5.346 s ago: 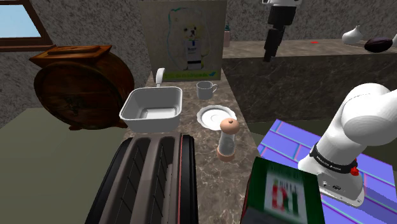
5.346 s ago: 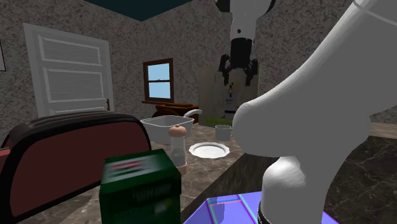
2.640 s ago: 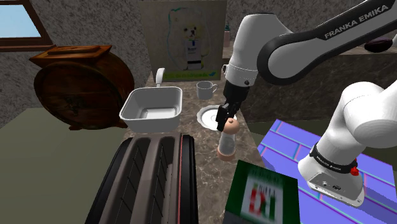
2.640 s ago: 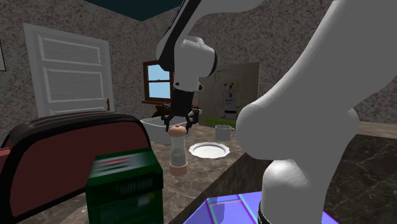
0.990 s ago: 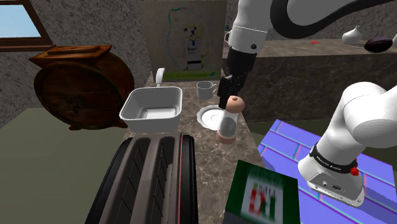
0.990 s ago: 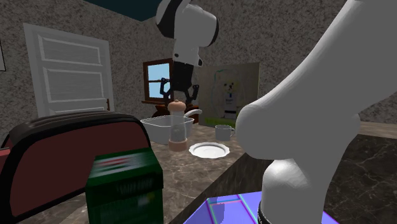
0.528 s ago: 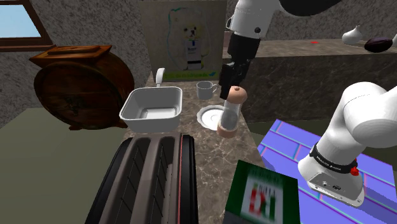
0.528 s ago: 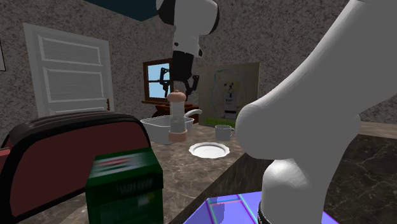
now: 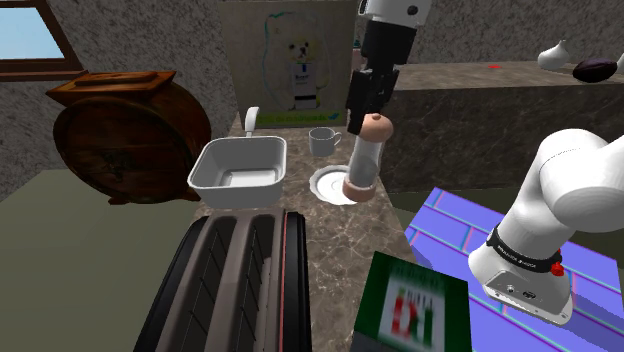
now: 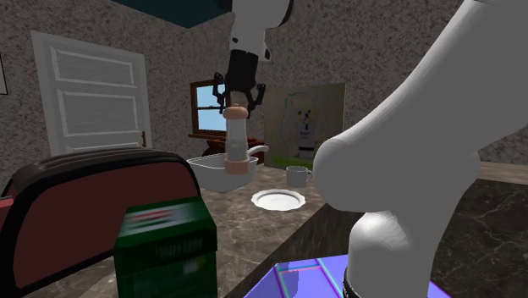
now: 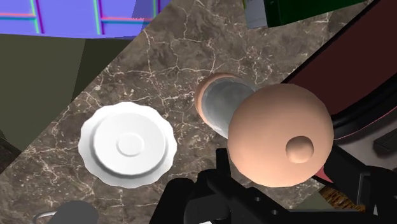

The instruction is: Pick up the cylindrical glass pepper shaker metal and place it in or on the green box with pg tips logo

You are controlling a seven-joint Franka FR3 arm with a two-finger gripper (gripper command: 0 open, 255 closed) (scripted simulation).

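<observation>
The pepper shaker (image 9: 362, 157) is a clear cylinder with a peach knob top and peach base. It hangs upright in the air beside the white saucer (image 9: 335, 184), clear of the marble counter. My black gripper (image 9: 374, 116) is shut on its knob from above. In the second exterior view the shaker (image 10: 238, 140) hangs under the gripper (image 10: 238, 104), in front of the window. From the wrist, its round knob (image 11: 280, 135) sits close between the fingers, with the counter far below. The dark green box (image 9: 410, 309) with a red and white logo stands at the counter's near end, also seen as the green box (image 10: 166, 245).
A large dark red toaster (image 9: 235, 280) lies along the near counter. Behind it are a white square dish (image 9: 238, 170), a white cup (image 9: 323, 141), a wooden bread bin (image 9: 125, 135) and a tall bear-printed carton (image 9: 290, 65). A raised stone ledge (image 9: 470, 110) runs at the right.
The gripper has risen with the shaker in its grip, lifting it mostly straight up, higher off the counter. The green box has not moved.
</observation>
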